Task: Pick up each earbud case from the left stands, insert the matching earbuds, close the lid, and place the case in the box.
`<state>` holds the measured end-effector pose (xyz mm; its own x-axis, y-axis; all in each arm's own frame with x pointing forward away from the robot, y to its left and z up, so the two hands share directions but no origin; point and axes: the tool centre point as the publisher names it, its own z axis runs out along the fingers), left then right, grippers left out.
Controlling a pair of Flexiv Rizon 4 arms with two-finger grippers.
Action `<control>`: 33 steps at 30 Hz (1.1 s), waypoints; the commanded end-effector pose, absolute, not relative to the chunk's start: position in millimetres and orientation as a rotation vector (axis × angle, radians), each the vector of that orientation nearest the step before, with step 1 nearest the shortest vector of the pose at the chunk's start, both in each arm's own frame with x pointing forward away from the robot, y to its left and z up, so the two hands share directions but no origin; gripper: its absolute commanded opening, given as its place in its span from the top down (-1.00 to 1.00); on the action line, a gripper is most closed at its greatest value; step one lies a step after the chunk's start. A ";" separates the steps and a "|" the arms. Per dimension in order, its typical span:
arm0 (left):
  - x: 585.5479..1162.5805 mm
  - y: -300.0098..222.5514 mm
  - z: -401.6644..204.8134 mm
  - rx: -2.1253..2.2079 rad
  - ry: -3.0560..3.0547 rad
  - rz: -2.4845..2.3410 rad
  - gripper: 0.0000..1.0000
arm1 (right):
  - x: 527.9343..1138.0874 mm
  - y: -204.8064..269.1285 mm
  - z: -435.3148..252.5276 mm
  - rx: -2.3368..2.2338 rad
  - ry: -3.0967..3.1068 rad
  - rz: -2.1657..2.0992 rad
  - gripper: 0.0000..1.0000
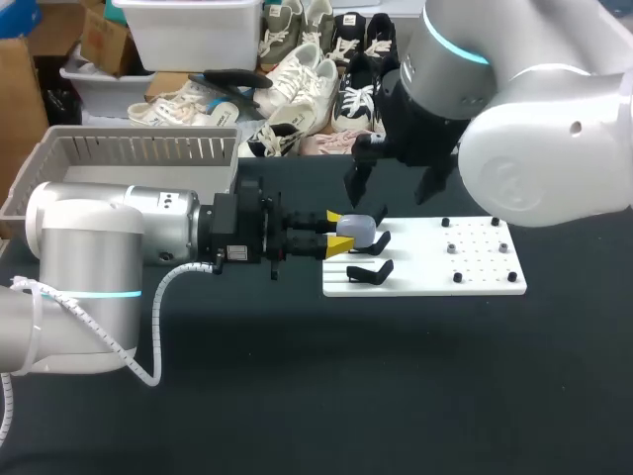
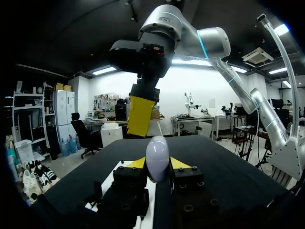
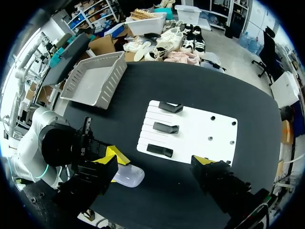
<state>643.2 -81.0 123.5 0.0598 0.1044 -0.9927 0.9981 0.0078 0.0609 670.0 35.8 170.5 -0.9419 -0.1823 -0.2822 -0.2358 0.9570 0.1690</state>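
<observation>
While the left gripper (image 1: 334, 234) lies level, coming in from the left, its two yellow tips pinch a pale, rounded earbud case (image 1: 358, 229) from both sides. The case is held over the left end of the white board (image 1: 475, 282), above the black stands (image 1: 371, 271) (from the right wrist, all three stands (image 3: 166, 127) show bare). The right gripper (image 1: 394, 186) hangs over the board's far edge, just beyond the case, with its fingers spread wide and nothing between them. From the left wrist, the case (image 2: 157, 157) stands upright between the tips, and one yellow pad of the right gripper shows higher up behind it. A grey slatted box (image 1: 129, 148) sits at the far left of the black table (image 1: 396, 396), well apart from the board.
</observation>
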 end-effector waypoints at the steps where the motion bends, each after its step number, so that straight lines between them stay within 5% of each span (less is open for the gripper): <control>1: 642.7 -80.7 123.3 1.303 1.244 -1.104 1.00 | 657.1 27.0 185.9 -0.249 2.732 0.267 -1.00; 10: 642.7 -80.7 123.3 1.303 1.244 -1.104 1.00 | 622.8 17.8 234.9 -0.506 2.610 0.285 -1.00; 33: 682.8 42.3 162.4 0.941 1.575 -0.674 1.00 | 622.4 -12.3 210.1 -0.592 2.711 0.280 -1.00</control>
<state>686.6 34.7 153.2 -0.0461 0.2105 -0.9765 0.9488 0.3149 0.0231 623.0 -12.6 209.9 -0.8502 -0.3672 -0.3773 -0.4372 0.8916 0.1176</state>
